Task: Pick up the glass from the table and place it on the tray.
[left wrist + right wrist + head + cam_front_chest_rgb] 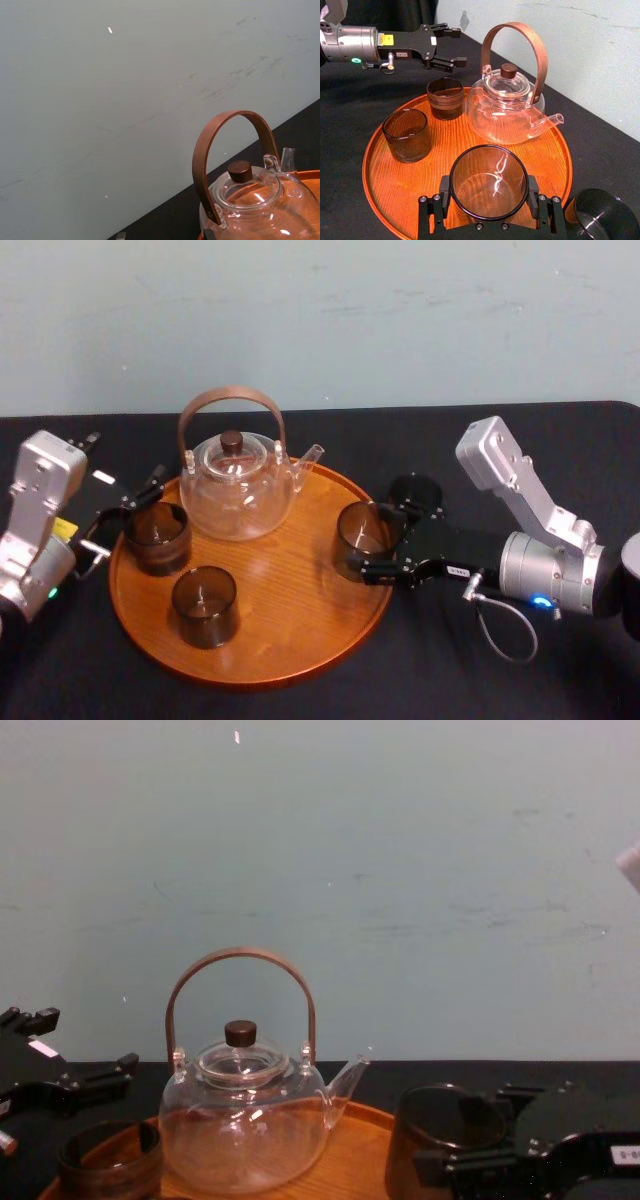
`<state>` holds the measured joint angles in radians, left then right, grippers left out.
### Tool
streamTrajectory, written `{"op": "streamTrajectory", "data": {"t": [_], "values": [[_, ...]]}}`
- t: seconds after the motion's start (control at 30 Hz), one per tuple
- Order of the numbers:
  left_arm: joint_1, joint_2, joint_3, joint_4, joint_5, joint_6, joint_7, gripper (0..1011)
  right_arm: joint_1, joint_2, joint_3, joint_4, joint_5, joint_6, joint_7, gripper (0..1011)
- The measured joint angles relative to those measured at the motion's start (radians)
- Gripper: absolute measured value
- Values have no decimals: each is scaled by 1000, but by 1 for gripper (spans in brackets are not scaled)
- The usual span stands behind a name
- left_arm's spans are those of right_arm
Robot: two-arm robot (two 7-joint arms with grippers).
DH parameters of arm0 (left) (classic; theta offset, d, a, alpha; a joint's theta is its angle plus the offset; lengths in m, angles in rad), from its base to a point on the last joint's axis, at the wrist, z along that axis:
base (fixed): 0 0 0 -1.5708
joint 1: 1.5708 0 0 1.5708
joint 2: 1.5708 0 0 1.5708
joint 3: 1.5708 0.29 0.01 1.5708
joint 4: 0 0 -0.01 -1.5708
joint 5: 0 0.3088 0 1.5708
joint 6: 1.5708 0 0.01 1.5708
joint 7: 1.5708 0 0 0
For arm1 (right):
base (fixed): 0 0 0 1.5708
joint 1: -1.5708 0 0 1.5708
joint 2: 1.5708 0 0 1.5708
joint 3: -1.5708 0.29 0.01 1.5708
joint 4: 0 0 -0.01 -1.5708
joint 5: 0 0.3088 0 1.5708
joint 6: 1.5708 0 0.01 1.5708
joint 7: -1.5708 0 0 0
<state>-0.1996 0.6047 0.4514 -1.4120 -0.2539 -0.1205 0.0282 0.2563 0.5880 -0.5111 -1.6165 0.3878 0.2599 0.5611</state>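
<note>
Matte black table (560,440) before a pale wall (400,320). I see the glass (362,537) at the right rim of the tray (290,640), clasped in the right gripper (368,544). Beyond it stands the teapot (237,485). By the tray's left rim hovers the left gripper (456,46), fingers spread and empty.

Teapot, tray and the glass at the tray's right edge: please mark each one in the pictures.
teapot (238,485): head view, on its clear glass body.
tray (290,610): head view, on bare wood near its front.
glass (360,535) at the tray's right edge: head view, on its dark side wall.
</note>
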Motion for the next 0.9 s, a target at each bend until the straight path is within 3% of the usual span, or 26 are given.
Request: {"op": "streamTrajectory", "data": {"t": [0.4, 0.9], "values": [[0, 0, 0, 0, 0, 0, 0, 1001, 2, 11, 0, -3, 17, 18, -11, 901], [0, 0, 0, 0, 0, 0, 0, 1001, 37, -8, 1, 28, 25, 40, -45, 901]]}}
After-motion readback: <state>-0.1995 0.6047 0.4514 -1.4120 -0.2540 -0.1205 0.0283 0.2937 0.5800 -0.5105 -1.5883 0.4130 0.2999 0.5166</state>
